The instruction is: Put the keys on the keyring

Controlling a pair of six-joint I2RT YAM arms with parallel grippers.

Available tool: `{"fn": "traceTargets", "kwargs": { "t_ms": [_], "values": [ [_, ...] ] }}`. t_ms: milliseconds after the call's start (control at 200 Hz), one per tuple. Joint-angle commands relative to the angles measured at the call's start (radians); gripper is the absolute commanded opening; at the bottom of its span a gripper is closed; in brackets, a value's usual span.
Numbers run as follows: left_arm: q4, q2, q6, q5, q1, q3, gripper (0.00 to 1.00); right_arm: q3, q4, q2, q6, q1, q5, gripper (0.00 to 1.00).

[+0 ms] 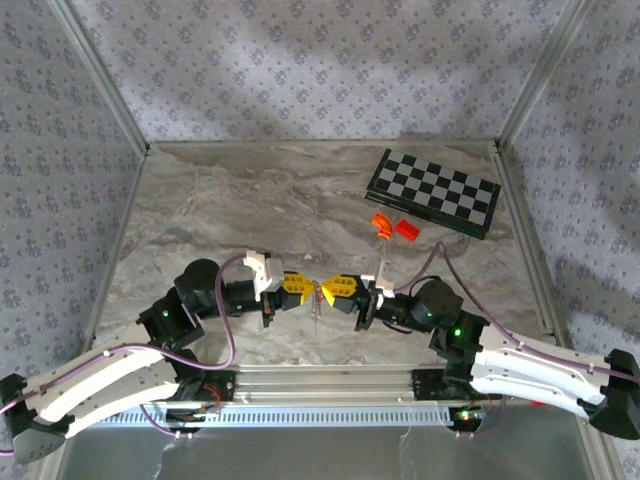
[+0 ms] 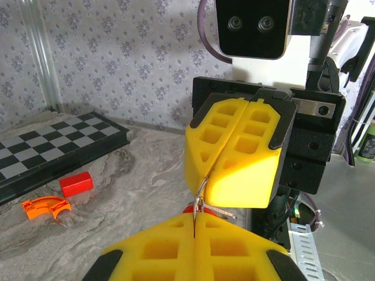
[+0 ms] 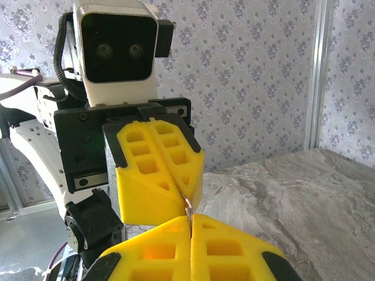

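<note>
walls (image 1: 300, 60): grey floral paper (soft daylight patches) | tabletop (image 1: 230, 200): marbled beige | corner posts (image 1: 100, 75): aluminium

— What sort of place is this?

— A robot lab's test cell, not a home. The left white-and-black robot arm (image 1: 100, 385) and the right white-and-black robot arm (image 1: 545, 365) are bolted to a slotted aluminium rail (image 1: 320, 382) along the near edge of a grey marble-patterned tabletop (image 1: 230, 190).

— And the flowered walls?

— Lilac-grey floral-print panels (image 1: 300, 70), set between bare aluminium posts (image 1: 100, 72) that rise from the tabletop's far corners. They box it in on three sides.
</note>
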Motion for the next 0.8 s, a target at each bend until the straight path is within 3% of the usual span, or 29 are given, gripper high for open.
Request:
{"fn": "traceTargets", "kwargs": {
  "t_ms": [0,795],
  "values": [
    [0.008,0.006,0.018,0.025,-0.008,0.051,0.00,0.041,0.011,-0.004,-0.018,0.008,-0.024,0.00],
    [-0.008,0.012,0.019,0.030,-0.008,0.059,0.00,0.061,-0.037,0.016,-0.059,0.023,-0.036,0.00]
  ]
}}
